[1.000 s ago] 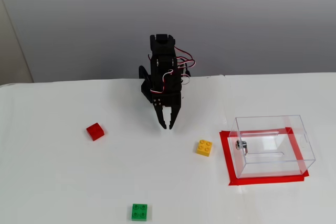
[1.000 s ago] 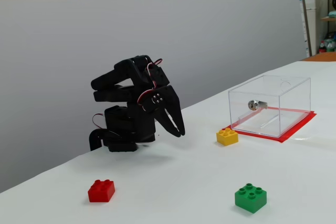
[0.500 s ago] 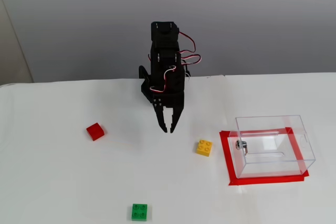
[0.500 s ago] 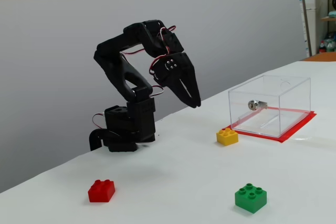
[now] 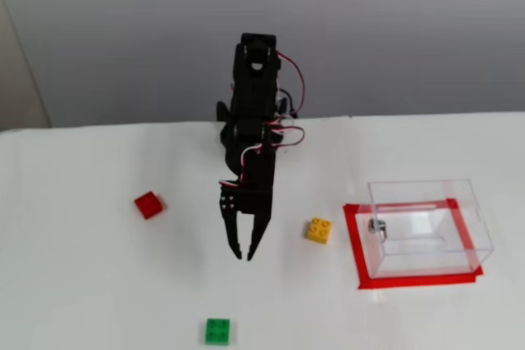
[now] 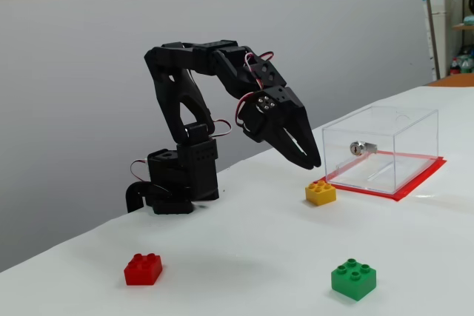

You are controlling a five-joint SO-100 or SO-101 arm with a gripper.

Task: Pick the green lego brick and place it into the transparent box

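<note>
Listing items on the white table (image 5: 82,284), with position and status.

Arm and fingers: black arm reaches out from its base at the back edge; gripper (image 5: 244,256) hangs above the table, tips pointing down. Fingers (image 6: 314,159) are slightly parted and hold nothing.

Green brick (image 5: 217,331): lies flat on the table, studs up, at the near edge of one fixed view, well apart from the fingertips and nearer the camera than they are. Untouched.

Clear box (image 5: 472,211): stands on a red-taped patch (image 5: 418,281) at the right side, open top, empty apart from a small metal fitting (image 5: 376,226) on its wall.

Yellow brick (image 5: 319,229): between the gripper and the box, just beside the tape. Not wanted.

Red brick (image 5: 148,204): left of the arm. Not wanted.

Step in hand, as judged: the approach; pick-up not yet made. Next move calls for reaching further forward to stand over the green brick, opening the fingers wider than the brick, lowering and closing on its sides.
</note>
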